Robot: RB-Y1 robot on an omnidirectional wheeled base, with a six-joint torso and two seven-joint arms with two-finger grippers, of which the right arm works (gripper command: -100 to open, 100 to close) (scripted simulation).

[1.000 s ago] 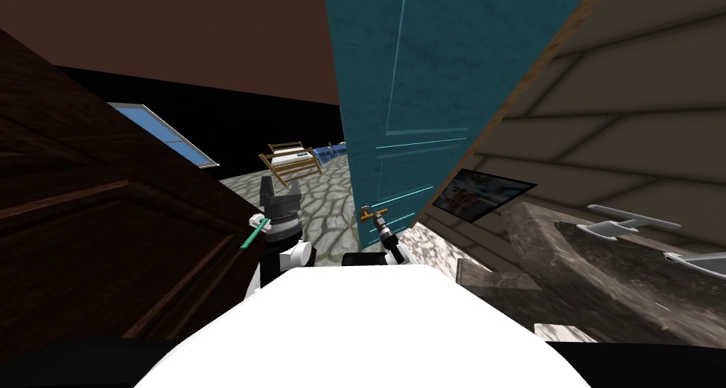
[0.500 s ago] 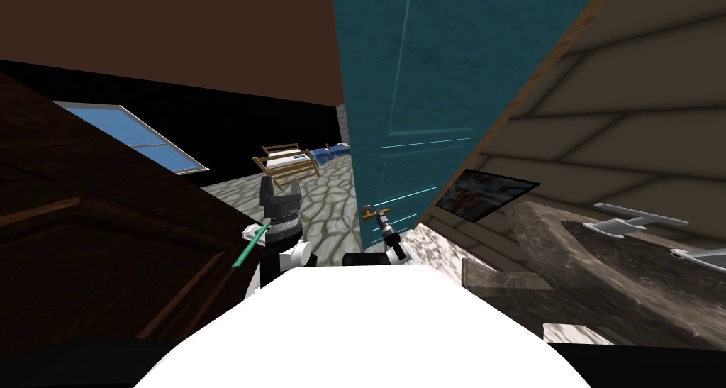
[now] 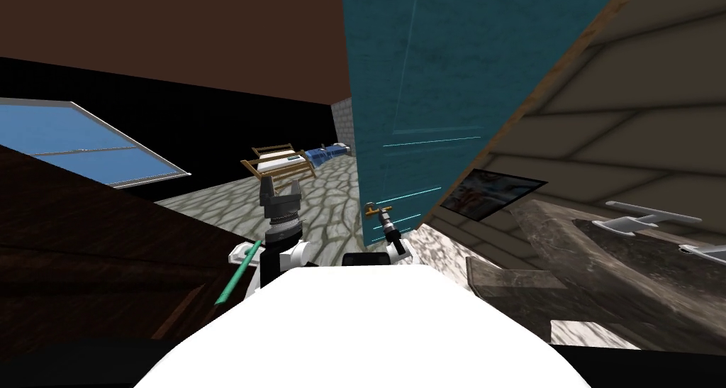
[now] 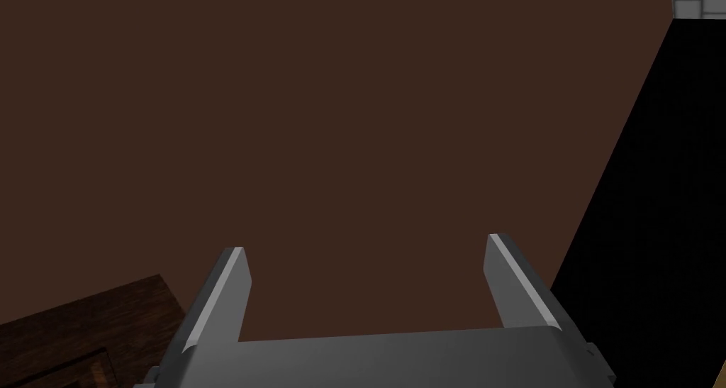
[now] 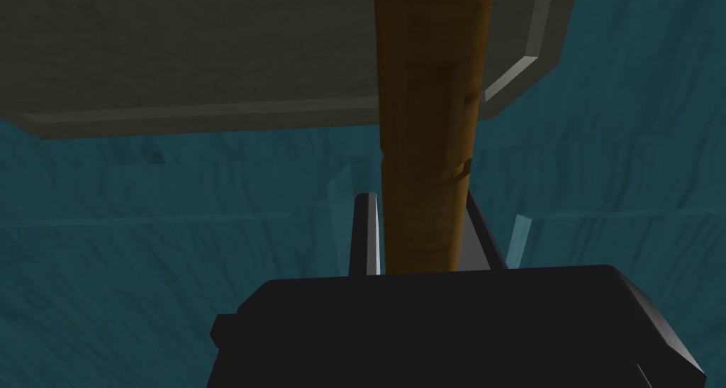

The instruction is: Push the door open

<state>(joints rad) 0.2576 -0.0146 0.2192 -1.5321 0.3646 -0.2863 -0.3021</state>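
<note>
Teal door (image 3: 415, 86) stands ajar; the right gripper (image 5: 418, 201) is clamped on its brown handle (image 5: 425, 121), while the left gripper (image 4: 367, 245) hovers nearby, fingers apart.

Head camera slightly down, right wrist camera close on shared door handle (image 5: 425, 121)

The right gripper (image 5: 420, 201) is closed on a brown handle (image 5: 432, 86), with one of its fingers (image 5: 366, 235) pressed against each side. The handle runs straight away from the dark gripper body and crosses a grey plate (image 5: 198, 50) with bevelled edges. The plate lies flat against a teal door (image 5: 177, 263). Faint pale panel lines mark the door beside the fingers.
</note>
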